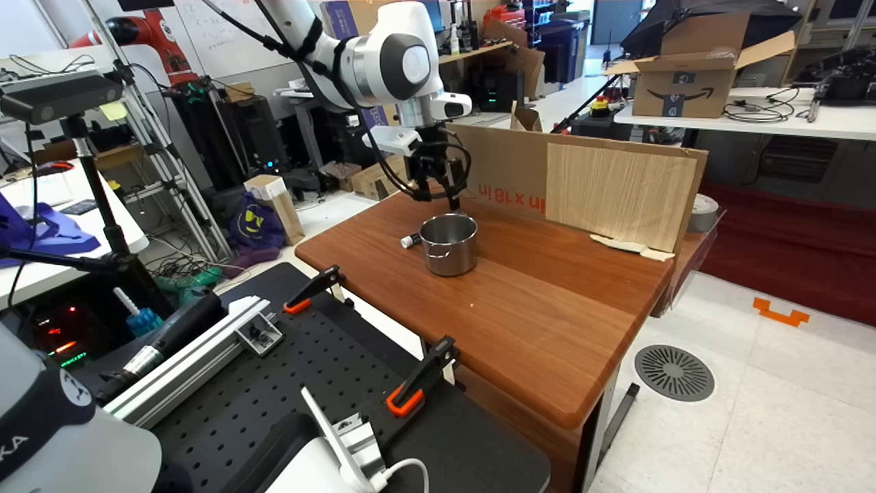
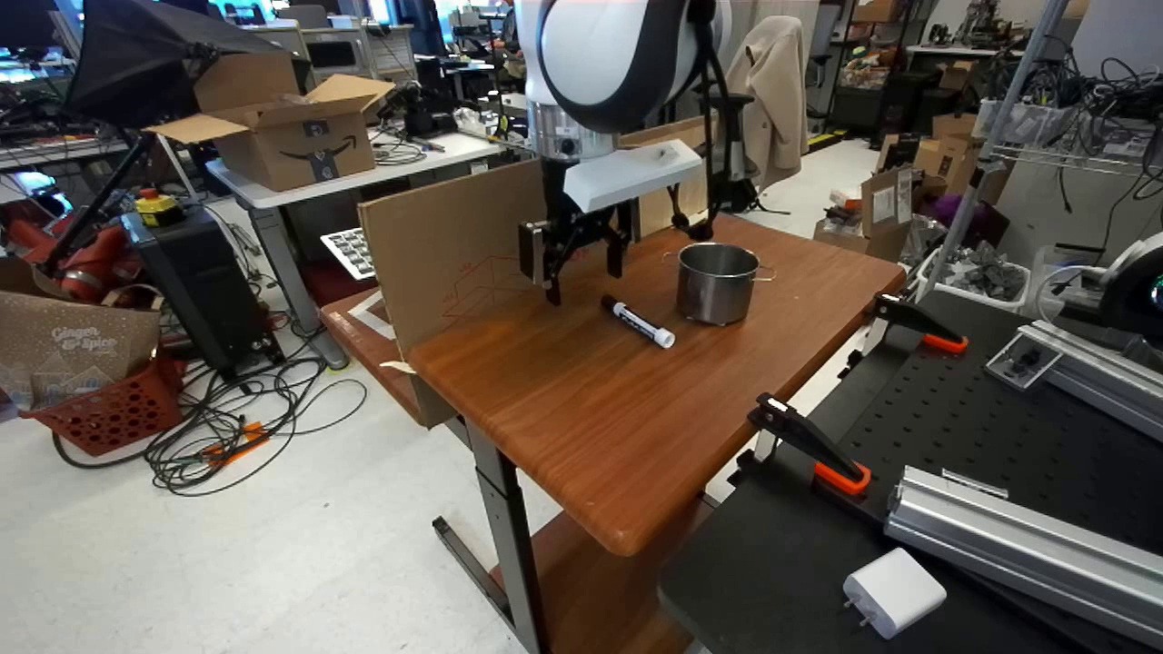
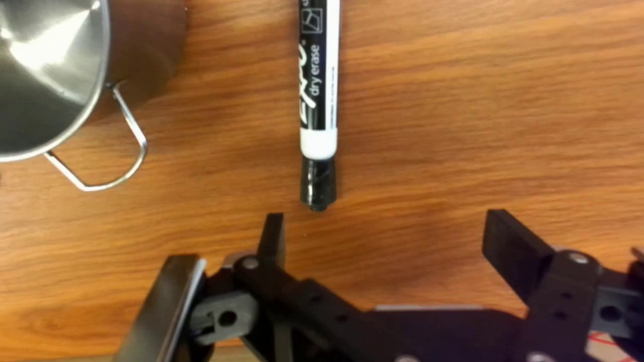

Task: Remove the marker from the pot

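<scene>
**The marker [image 2: 639, 322] lies outside the pot [image 2: 716, 289]**

It rests on the counter [image 2: 581, 409] beside the pot, not touching it. Near its dark end, the claw [image 2: 585, 282] hangs wide, holding nothing. Removal looks done; perhaps only drawing clear is left.

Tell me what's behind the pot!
In an exterior view, the marker lies partly behind the pot: its white end sticks out, but the pot covers its other end.
</scene>
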You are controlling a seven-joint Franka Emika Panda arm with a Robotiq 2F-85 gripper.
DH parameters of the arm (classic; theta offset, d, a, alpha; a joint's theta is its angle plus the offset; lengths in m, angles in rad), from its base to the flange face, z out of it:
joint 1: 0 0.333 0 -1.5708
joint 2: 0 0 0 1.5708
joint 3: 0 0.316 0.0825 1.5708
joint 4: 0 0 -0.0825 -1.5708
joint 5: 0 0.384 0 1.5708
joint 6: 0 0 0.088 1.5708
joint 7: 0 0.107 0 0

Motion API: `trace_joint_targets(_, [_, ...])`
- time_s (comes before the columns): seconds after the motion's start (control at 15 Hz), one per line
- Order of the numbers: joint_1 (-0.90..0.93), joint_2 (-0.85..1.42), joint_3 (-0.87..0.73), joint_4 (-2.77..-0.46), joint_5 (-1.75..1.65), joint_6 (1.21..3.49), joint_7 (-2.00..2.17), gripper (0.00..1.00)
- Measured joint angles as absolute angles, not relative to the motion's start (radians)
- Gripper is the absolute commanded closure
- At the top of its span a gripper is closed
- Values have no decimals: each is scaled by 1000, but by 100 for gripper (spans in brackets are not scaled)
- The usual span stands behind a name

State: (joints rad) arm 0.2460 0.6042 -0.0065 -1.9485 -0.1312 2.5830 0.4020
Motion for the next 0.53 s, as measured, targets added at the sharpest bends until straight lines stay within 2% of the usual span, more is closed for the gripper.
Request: trace_joint_targets(0.53, [254,557,-6,-1974,-131,2578,402,0])
